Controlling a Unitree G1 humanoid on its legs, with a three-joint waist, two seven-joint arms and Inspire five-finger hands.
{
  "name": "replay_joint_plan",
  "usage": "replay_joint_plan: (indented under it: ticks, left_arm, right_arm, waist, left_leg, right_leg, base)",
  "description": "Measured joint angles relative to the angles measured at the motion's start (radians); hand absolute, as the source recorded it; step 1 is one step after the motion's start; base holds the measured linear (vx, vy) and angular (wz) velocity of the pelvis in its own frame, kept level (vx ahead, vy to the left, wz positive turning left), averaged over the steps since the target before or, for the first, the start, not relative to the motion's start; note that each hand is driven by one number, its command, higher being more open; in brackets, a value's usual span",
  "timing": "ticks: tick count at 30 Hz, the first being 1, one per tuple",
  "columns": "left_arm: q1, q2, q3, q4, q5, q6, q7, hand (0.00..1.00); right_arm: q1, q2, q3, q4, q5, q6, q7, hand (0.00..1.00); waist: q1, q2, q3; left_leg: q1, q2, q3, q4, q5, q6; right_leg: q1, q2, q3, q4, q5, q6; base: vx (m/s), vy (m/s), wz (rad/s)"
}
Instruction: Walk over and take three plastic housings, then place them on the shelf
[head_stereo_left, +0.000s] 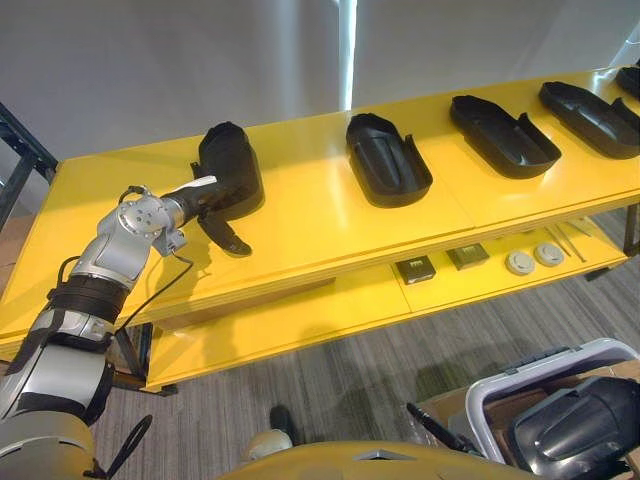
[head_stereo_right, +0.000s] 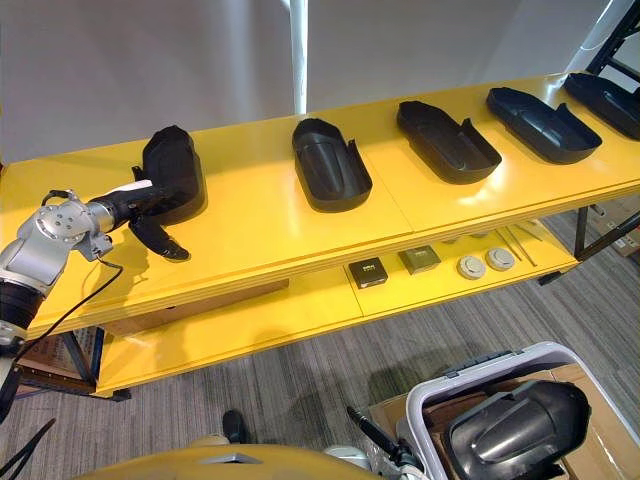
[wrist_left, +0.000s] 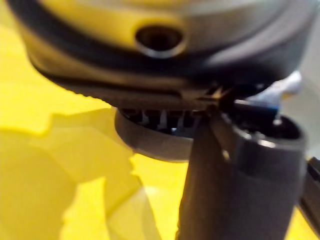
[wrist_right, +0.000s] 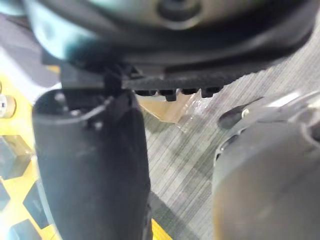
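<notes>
The yellow shelf (head_stereo_left: 330, 225) runs under my left fingers and far off to their right, with its lower deck (head_stereo_left: 290, 325) beneath. Grey carpet (wrist_right: 185, 150) lies past my right fingers. Just right of them a white-rimmed crate (head_stereo_right: 525, 362) sits in a cardboard box (head_stereo_right: 612, 440), and a crate housing (head_stereo_right: 515, 425) lies inside it, dome side up.

On the top deck, the housing (head_stereo_left: 232, 165) at my left fingers lies flat and stands no taller than the rest. To its right, well apart from one another, the second housing (head_stereo_left: 385, 160), third housing (head_stereo_left: 503, 137), fourth housing (head_stereo_left: 590, 118) and fifth housing (head_stereo_right: 605, 100) lie in a row (each hollow side up).

My left hand (head_stereo_left: 205, 203) is pressed against the near side of the first housing. My thumb (head_stereo_left: 228, 237) sticks out away from it, low over the yellow surface. My fingers (wrist_left: 160, 117) run in toward the housing's rim (wrist_left: 150, 142), and they are spread open, not clamped on it.

My right hand (wrist_right: 90, 165) hangs low over the carpet beside the crate, with its fingers (wrist_right: 175, 92) straight and apart and nothing in them.

On the lower deck, well to the right of my left fingers, sit two dark boxes (head_stereo_right: 367, 272), two white discs (head_stereo_right: 471, 266) and some thin rods (head_stereo_right: 515, 240).
</notes>
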Motion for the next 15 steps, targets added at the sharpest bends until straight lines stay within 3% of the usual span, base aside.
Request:
replay_joint_plan:
  ticks: [6, 15]
  left_arm:
    - [0.017, -0.064, -0.014, -0.132, -0.121, 0.059, -0.081, 1.00]
    - [0.025, -0.118, -0.029, -0.160, -0.107, 0.031, -0.092, 1.00]
  right_arm:
    - [-0.019, 0.000, 0.000, 0.015, -0.001, 0.000, 0.000, 1.00]
    - [-0.044, 0.001, 0.000, 0.025, -0.009, 0.001, -0.003, 1.00]
  waist:
    - [-0.002, -0.006, 0.006]
    - [-0.003, -0.010, 0.008]
  left_leg:
    - [0.019, -0.001, 0.005, 0.000, -0.008, 0.000]
    - [0.024, -0.002, 0.002, 0.000, -0.014, -0.001]
  right_leg:
    - [0.017, -0.001, 0.001, 0.000, -0.005, -0.009]
    - [0.024, -0.001, -0.003, 0.000, -0.013, -0.020]
  base:
    - [-0.03, -0.010, -0.03]
    - [0.00, -0.009, 0.01]
